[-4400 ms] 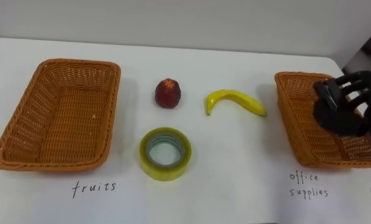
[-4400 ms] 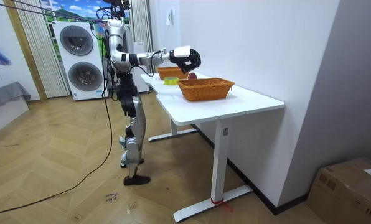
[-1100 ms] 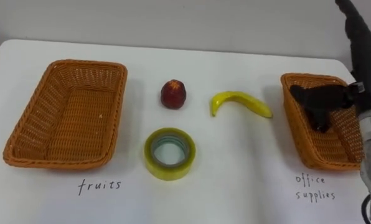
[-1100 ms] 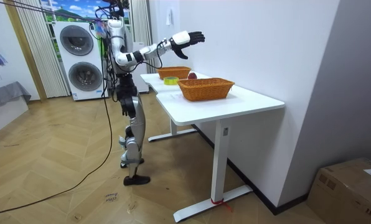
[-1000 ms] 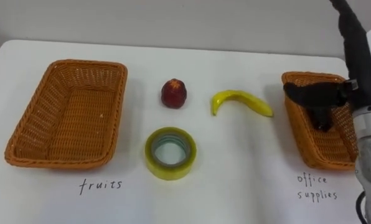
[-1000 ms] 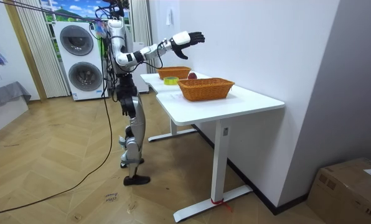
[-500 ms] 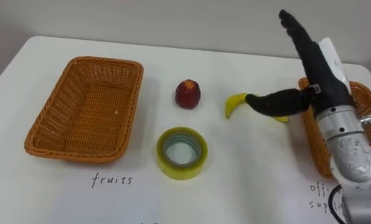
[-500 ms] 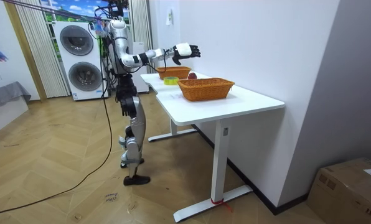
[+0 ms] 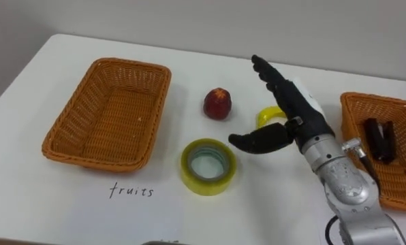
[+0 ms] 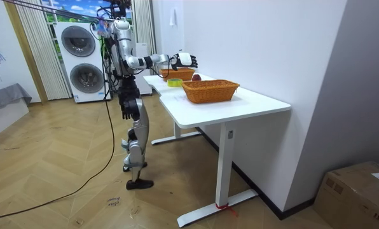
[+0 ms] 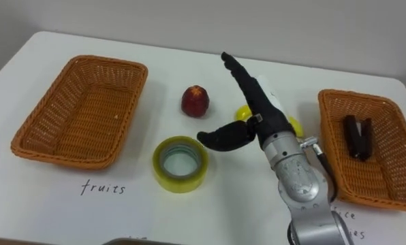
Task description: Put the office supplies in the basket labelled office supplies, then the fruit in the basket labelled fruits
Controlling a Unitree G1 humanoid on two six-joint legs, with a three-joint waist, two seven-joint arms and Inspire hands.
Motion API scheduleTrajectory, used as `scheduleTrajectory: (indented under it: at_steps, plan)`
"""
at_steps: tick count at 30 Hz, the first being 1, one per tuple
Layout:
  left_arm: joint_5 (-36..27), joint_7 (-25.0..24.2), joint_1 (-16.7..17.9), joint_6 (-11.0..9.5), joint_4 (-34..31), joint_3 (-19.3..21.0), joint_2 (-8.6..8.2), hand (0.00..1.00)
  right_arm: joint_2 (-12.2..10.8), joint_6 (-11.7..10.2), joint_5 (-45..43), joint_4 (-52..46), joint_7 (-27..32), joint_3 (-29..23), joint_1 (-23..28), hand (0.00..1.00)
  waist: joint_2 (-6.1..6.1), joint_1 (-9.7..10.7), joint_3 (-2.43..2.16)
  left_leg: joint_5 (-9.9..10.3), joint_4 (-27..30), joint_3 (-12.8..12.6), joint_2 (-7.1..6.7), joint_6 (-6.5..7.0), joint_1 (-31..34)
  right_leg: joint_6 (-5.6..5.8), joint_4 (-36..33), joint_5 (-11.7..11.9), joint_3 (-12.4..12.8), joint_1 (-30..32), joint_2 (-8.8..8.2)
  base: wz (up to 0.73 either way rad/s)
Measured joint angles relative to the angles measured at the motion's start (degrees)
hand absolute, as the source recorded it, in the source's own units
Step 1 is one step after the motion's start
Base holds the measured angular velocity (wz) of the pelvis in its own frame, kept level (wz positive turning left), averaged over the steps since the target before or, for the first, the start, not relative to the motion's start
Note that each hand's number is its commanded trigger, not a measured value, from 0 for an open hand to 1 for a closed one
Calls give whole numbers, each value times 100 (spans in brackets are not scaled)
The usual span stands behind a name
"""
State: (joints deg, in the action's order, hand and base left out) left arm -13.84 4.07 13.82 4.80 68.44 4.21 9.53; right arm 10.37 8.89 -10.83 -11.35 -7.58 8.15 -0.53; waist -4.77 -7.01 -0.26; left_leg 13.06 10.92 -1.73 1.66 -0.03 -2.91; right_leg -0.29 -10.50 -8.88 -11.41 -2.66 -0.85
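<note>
Fruit lies mid-frame on the white worktop (image 9: pixel 46 194). A red apple (image 9: pixel 217 103) is at upper ctr. Just right of it is a yellow banana (image 9: pixel 268 116), mostly covered by the right hand (image 9: pixel 297 114), w/ its left end peeking out above the thumb.

Right hand comes in from lower right & hangs over the banana. Its fingers (image 9: pixel 271 75) are straight & close together, pointing to the upper ctr of the frame. The thumb is spread wide to the left, & nothing is held. The palm doesn't touch the banana.

Office supplies:
- A yellow-green tape roll (image 9: pixel 208 165) lies flat at lower ctr, below the apple. It is near the thumb tip but apart from it.
- A dark stapler (image 9: pixel 379 139) lies inside the right wicker basket (image 9: pixel 394 180) at the right edge of the frame, in its upper half.

The left wicker basket (image 9: pixel 111 116) sits at frame left, well apart from the apple & tape roll, w/ a handwritten label on the worktop just below it. A 2nd handwritten label shows below the right wicker basket in the right eye view.

In the room view the robot stands upright beside the worktop, on the room view's left, w/ one arm stretched out over it. Two stacked washing machines (image 10: pixel 81 60) stand behind it at upper left.
</note>
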Motion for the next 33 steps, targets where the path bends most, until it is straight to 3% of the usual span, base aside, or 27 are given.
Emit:
scheduleTrajectory:
  at_steps: [2,12,19,33]
  plan:
    - [10,0,1,16,-3,-2,15,0,-3,0,10,17,-1,44,-1,0,-33,-13,-21,-7,4,0,0,-2,56,0,-3,0,-3,57,0,0]
    - [-14,169,-4,117,-181,-113,8,0,9,121,137,221,-91,638,0,0,-10,-116,2,-10,8,-15,0,-2,75,-1,-2,1,29,80,1,0]
    - [-17,364,-63,104,-230,-113,-42,0,10,121,129,296,-191,662,0,0,31,-131,30,-11,-2,-22,-1,-1,70,-1,-2,1,32,82,1,0]
    - [-17,414,-60,110,-256,-112,-66,0,46,147,121,733,-255,666,-59,0,26,-157,36,-13,-36,-16,-1,2,63,0,7,1,28,88,1,0]
